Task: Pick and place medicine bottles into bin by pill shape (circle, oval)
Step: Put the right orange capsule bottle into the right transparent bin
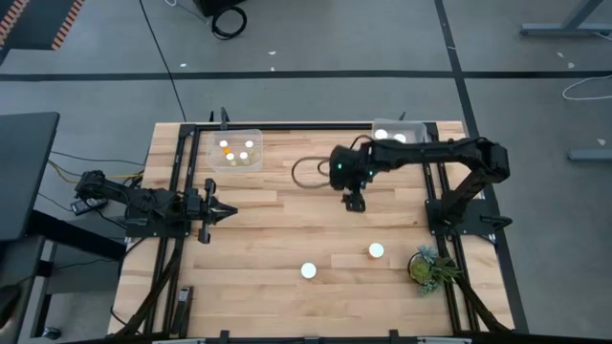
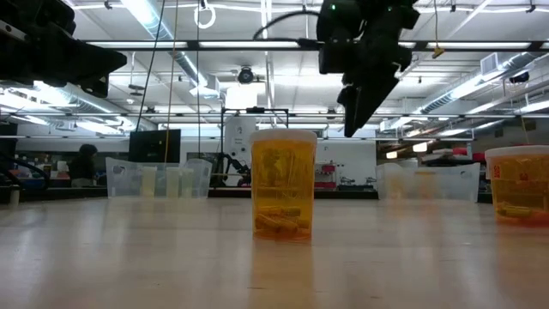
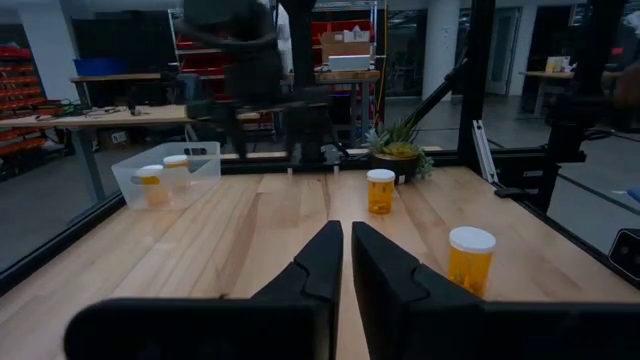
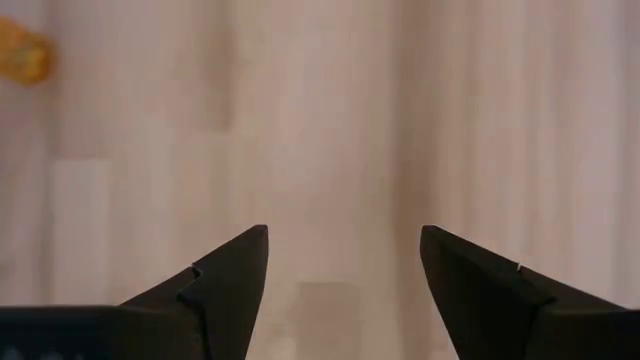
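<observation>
A: Which step is this looking like?

B: Between bottles, I'd judge. The right gripper (image 1: pixel 355 202) is hanging over bare wood with its fingers spread wide and nothing between them; its own wrist view is showing only table boards under the tips, plus an orange blur at the edge that I cannot identify.

A: And the bottles left to sort?

B: Two are standing loose on the table (image 1: pixel 287 239). One bottle (image 1: pixel 376 250) is sitting near the gripper, toward the front edge and a little to the robot's right of it; the other bottle (image 1: pixel 308 270) is farther forward and off to its left. Beside the first is a green plant (image 1: pixel 427 267).

A: So the next move?

B: Probably carrying the open fingers out over one of them, coming down around the cap or body, then closing. Reading the pill shape is deciding the bin.

A: The other arm?

B: The left gripper (image 1: pixel 228 212) is waiting at its own side, fingers almost together, holding nothing.

A: What is each camera adding?

B: The overhead is showing both bins: the left bin (image 1: pixel 234 150) with several white caps in it, the right bin (image 1: pixel 399 133) behind the right arm. The low view is showing pills lying in the bottom of the nearer bottle (image 2: pixel 283 183), though I cannot tell their shape. The left wrist view is showing both loose bottles upright beyond the left fingertips.
</observation>
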Action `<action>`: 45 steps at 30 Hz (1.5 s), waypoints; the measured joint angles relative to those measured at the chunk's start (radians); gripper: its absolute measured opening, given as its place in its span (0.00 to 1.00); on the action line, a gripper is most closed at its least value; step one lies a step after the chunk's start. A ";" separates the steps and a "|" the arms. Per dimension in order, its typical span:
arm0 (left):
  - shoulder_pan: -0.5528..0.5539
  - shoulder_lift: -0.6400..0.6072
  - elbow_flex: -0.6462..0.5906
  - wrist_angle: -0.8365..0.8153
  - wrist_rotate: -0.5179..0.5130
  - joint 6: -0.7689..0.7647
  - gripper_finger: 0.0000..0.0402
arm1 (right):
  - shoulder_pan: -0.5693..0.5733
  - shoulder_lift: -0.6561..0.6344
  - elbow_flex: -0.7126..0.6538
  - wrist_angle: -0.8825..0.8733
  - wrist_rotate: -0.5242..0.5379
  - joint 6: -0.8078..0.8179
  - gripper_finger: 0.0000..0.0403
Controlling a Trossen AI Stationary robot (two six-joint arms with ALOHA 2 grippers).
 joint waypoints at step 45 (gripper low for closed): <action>0.000 0.000 0.000 0.000 0.000 0.000 0.07 | 0.638 0.000 -0.187 0.047 0.227 0.647 0.67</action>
